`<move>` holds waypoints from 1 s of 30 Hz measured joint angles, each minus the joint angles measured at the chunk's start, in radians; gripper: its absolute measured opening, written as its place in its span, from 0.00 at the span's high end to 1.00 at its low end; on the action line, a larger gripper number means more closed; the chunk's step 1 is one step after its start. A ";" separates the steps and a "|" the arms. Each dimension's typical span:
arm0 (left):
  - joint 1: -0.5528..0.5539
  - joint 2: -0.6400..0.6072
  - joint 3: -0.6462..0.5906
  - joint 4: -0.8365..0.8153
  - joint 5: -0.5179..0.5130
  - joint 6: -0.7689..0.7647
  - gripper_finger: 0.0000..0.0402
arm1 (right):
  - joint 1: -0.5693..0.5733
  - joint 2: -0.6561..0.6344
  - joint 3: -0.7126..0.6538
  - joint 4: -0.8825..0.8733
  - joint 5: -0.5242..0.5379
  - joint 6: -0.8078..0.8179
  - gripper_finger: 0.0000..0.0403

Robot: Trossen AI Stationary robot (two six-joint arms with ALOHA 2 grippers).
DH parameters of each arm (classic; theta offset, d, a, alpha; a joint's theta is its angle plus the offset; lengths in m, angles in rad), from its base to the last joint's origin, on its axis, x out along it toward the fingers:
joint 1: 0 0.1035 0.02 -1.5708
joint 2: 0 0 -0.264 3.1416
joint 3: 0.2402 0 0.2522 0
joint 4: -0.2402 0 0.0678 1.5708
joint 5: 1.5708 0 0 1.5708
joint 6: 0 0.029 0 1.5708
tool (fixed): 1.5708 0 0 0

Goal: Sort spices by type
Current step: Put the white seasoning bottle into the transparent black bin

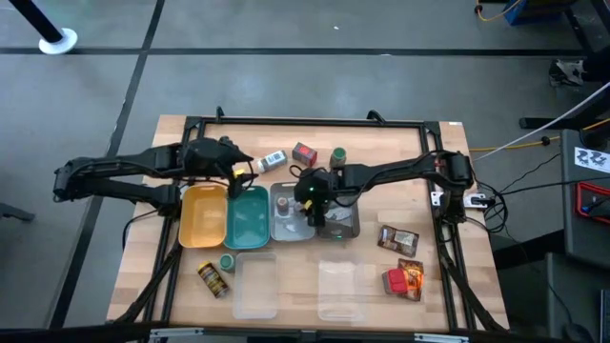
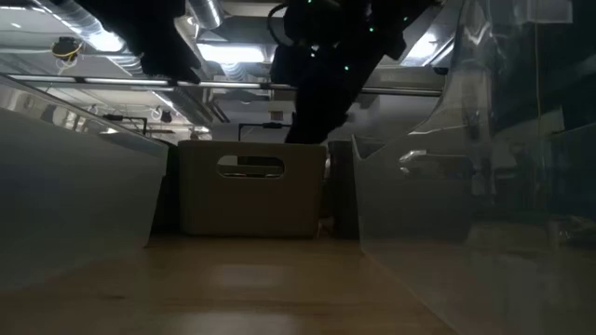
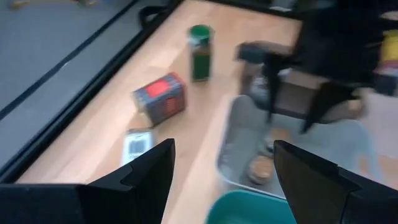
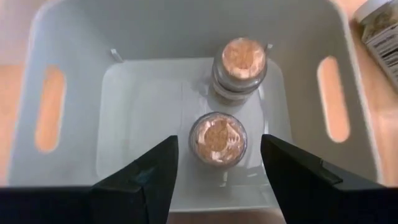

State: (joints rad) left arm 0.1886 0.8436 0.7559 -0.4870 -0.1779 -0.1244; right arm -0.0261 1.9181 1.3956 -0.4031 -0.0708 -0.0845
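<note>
Now the right hand (image 4: 214,165) hangs open over two brown-capped glass jars (image 4: 217,138) in the grey plastic tray (image 4: 62,43); next, fetching another matching jar.

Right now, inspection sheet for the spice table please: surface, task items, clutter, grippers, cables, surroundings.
Surface: wooden table, black frame round it.
Job's things: two brown-capped jars upright in the grey tray; red box, green-capped jar and white-labelled jar behind the trays; pouches at right.
Clutter: yellow tray, teal tray, clear bins in front.
Grippers: right gripper open above the grey tray's jars; left gripper open, near the teal tray.
Cables: yellow cable on the floor at right.
Surroundings: grey floor; black pole on a white base at top left, equipment at right.
</note>
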 joint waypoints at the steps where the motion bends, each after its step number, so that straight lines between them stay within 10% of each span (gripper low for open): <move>1: 0.008 0.009 0.000 0.001 -0.007 -0.004 0.36 | 0.000 -0.009 0.000 0.002 0.000 0.000 0.43; 30: 0.402 0.502 0.000 0.027 0.132 0.186 0.36 | 0.000 -0.163 0.001 -0.026 0.000 0.000 0.43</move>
State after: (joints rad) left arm 0.5901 1.3452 0.7563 -0.4600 -0.0454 0.0621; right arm -0.0261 1.7546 1.3964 -0.4296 -0.0708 -0.0845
